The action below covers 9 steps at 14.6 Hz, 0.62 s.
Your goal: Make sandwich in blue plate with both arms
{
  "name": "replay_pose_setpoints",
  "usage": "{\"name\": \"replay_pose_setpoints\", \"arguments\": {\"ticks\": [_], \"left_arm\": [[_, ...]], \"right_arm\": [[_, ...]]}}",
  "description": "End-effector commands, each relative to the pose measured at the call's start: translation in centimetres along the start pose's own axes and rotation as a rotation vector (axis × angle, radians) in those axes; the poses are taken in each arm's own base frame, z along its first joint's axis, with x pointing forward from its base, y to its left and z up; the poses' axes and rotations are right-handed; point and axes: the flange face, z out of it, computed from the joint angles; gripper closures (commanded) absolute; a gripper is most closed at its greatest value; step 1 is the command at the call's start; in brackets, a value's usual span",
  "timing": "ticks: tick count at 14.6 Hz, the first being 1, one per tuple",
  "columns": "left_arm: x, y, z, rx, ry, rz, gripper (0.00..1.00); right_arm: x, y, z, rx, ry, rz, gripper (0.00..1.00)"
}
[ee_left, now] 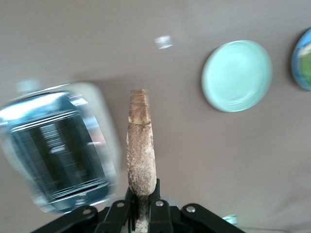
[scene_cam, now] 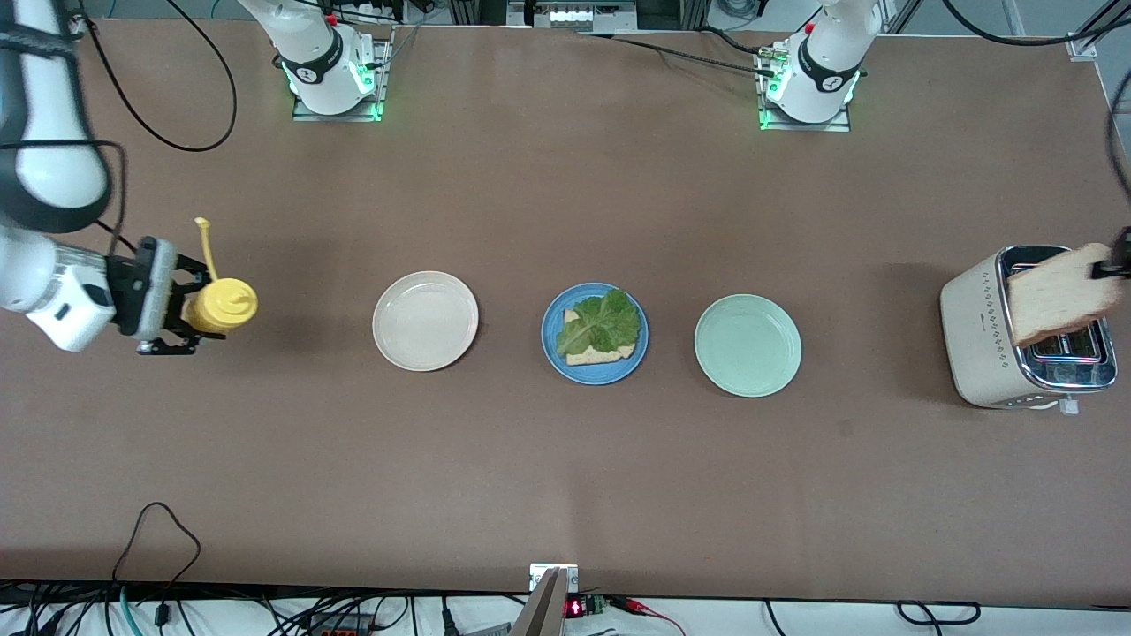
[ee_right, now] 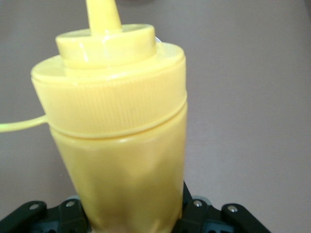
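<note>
The blue plate lies mid-table between two other plates. It holds one pale bread slice with a ruffled green lettuce leaf on top. My left gripper is shut on a second bread slice and holds it tilted over the toaster. In the left wrist view the slice stands edge-on between the fingers of the gripper. My right gripper is shut on a yellow squeeze bottle at the right arm's end of the table. The bottle fills the right wrist view, above the gripper.
A cream-white plate lies beside the blue plate toward the right arm's end. A mint-green plate lies beside it toward the left arm's end and shows in the left wrist view. The toaster also shows there, blurred.
</note>
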Motion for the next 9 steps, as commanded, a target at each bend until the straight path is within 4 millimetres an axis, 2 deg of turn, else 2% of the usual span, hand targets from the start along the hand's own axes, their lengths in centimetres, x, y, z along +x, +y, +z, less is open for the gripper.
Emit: {"name": "replay_pose_setpoints", "arguments": {"ticks": [1, 3, 5, 7, 9], "left_arm": [[3.6, 7.3, 5.1, -0.195, -0.053, -0.091, 0.99], [6.0, 14.0, 7.8, -0.271, -0.047, -0.145, 0.99], [7.8, 20.5, 11.6, -0.339, -0.031, -0.224, 0.99], [8.8, 25.2, 15.7, -0.405, 0.003, -0.261, 0.99], [9.2, 28.7, 20.2, -0.514, 0.041, -0.325, 0.99]], "right_arm": [[-6.0, -0.9, 1.5, 0.013, 0.208, -0.054, 1.0], [-10.3, -1.6, 3.0, 0.012, 0.334, -0.077, 1.0], [-15.0, -2.4, 5.0, -0.004, 0.437, -0.084, 1.0], [-19.3, -3.6, 6.8, -0.01, 0.52, -0.084, 1.0], [-22.5, -4.4, 9.3, -0.019, 0.604, -0.087, 1.0]]}}
